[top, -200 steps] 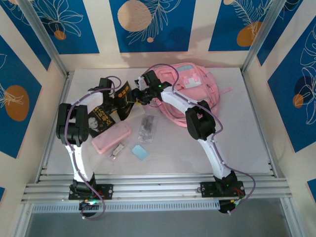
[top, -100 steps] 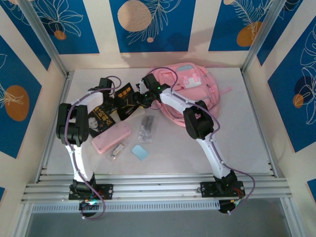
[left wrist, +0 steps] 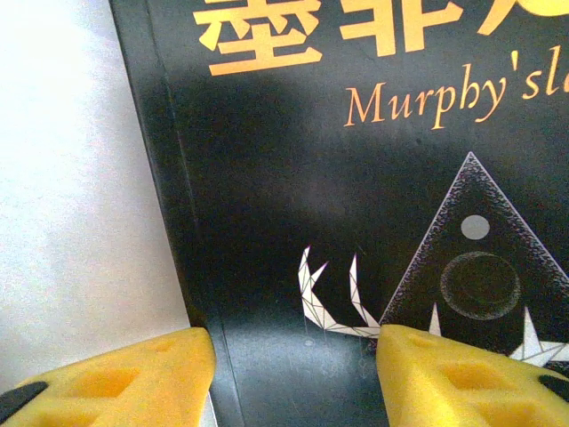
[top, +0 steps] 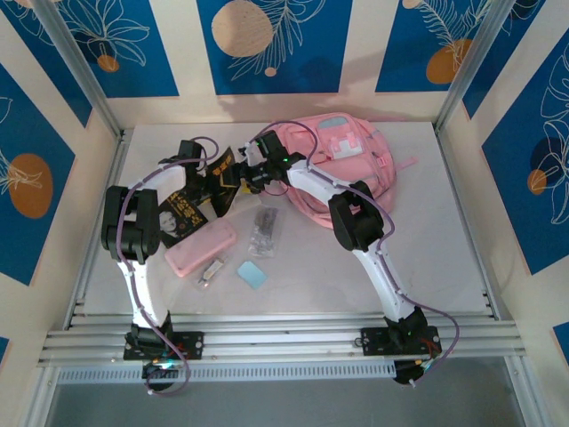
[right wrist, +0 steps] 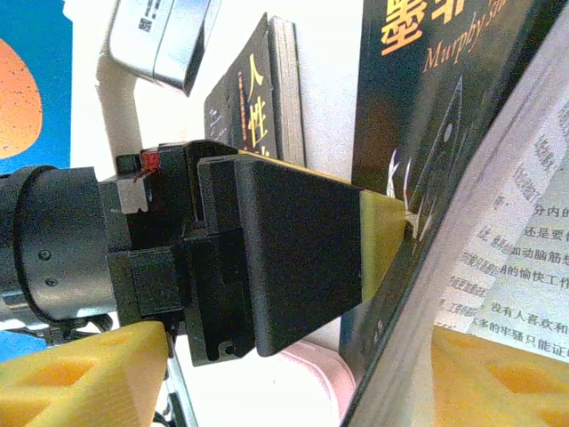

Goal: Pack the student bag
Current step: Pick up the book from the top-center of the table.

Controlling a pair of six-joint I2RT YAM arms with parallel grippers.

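- The left arm rises from its base at the near edge and folds at the elbow over the left side of the white bench. Its forearm reaches forward, and the wrist turns inward toward the middle.
- The left end effector meets a black paperback book with orange lettering. In the left wrist view both yellow fingertips stand partly apart against the front cover, one over the spine. I cannot tell whether it is grasping the book or only pressing on it.
- The right arm climbs from its base, bends at the elbow beside the bag, and stretches leftward to the same book, so the book sits between the two end effectors.
- The right end effector is released. Its yellow fingers are spread wide, and the book's edge and a printed page lie in the gap, close to one finger and well apart from the other.
- The large soft pink fabric student bag lies toward the far right of the bench, partly behind the right forearm and just beside the book.
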